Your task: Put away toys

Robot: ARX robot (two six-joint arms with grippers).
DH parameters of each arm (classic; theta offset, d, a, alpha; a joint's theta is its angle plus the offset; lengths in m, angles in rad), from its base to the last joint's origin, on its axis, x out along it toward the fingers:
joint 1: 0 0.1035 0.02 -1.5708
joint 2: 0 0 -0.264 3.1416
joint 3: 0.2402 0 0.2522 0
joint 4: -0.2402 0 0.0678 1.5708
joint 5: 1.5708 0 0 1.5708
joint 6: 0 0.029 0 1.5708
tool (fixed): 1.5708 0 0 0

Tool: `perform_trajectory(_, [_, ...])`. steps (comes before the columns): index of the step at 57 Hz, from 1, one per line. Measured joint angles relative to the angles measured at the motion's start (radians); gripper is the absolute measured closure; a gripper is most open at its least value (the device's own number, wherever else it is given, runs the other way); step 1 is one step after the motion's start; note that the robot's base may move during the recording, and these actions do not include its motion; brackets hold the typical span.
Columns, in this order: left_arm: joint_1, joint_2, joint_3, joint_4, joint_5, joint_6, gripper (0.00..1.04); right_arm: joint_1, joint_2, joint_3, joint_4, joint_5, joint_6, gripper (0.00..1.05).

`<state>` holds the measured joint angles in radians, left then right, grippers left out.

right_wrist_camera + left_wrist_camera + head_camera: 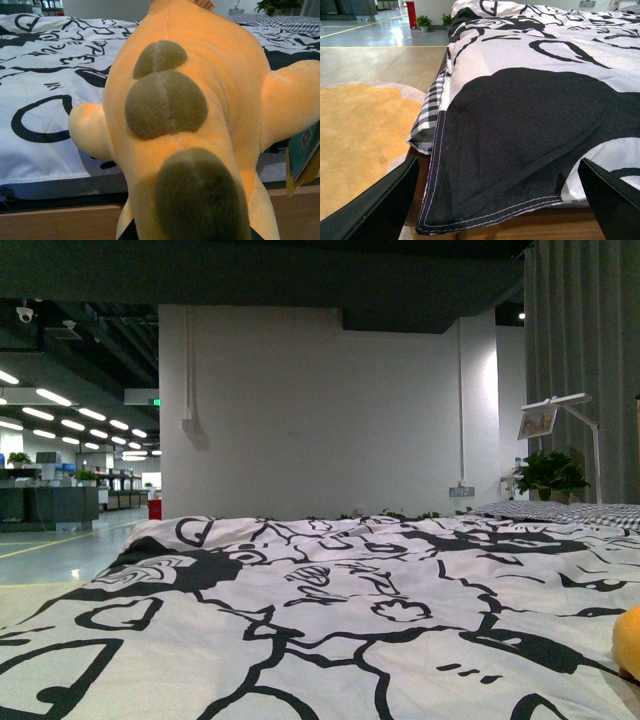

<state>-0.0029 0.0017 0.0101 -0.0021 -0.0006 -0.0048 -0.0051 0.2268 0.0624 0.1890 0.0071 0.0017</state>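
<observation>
A: Where is the plush toy?
B: In the front view only its orange-yellow edge shows, at the lower right border of the frame, on the black-and-white duvet. The right wrist view is nearly filled by it, with brown spots along its back.
A: And the grippers?
B: The left gripper has its jaws wide apart over the duvet's edge, holding nothing. Of the right gripper only dark slivers show beside the toy; I cannot tell its jaws.
</observation>
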Motion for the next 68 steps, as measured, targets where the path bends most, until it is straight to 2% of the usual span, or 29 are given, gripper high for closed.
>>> perform_trajectory(13, [0.000, 0.000, 0.000, 0.000, 0.000, 0.000, 0.06, 0.000, -0.067, -0.042, -0.019, 0.000, 0.000, 0.97])
perform_trajectory(19, [0.000, 0.000, 0.000, 0.000, 0.000, 0.000, 0.06, 0.001, -0.199, -0.048, -0.171, 0.000, 0.000, 0.97])
perform_trajectory(68, [0.000, 0.000, 0.000, 0.000, 0.000, 0.000, 0.06, 0.001, -0.223, -0.048, -0.183, 0.000, 0.000, 0.98])
